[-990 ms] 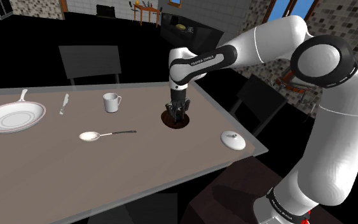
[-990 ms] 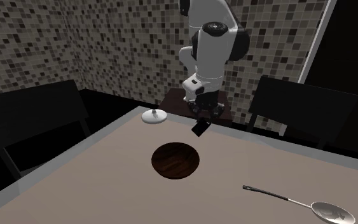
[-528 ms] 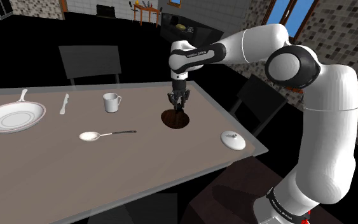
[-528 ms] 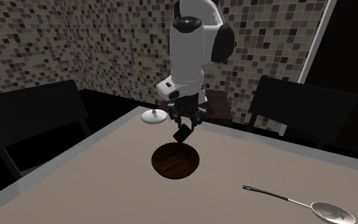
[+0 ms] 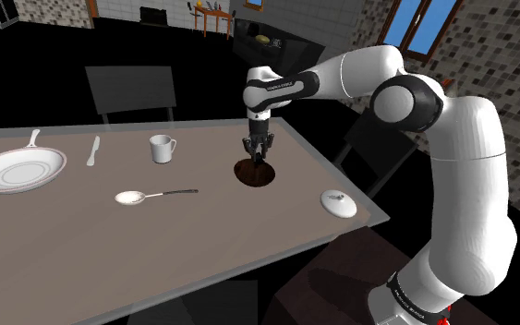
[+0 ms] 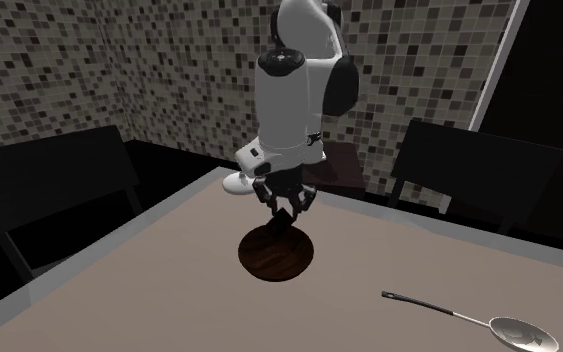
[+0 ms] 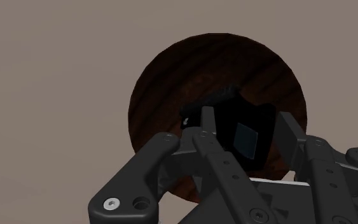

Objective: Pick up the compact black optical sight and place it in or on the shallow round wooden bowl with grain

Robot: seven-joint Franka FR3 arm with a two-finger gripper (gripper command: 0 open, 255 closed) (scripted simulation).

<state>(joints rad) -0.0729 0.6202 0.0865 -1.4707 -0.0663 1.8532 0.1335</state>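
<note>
On the wide grey-brown table (image 5: 202, 222) the shallow, dark wooden bowl (image 7: 165, 83) lies directly under me, and my gripper (image 6: 284, 212) has both fingers clamped on the small black sight (image 7: 241, 127), which hangs just above the bowl's grained inside.

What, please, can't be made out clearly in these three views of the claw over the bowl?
Wrist view: the wooden bowl's near part, hidden behind the claw and the optical sight it clasps.
Shoulder view: the sight's shape, too small and dark against the claw.
Second exterior view: the white lid, partly hidden by the arm.
</note>
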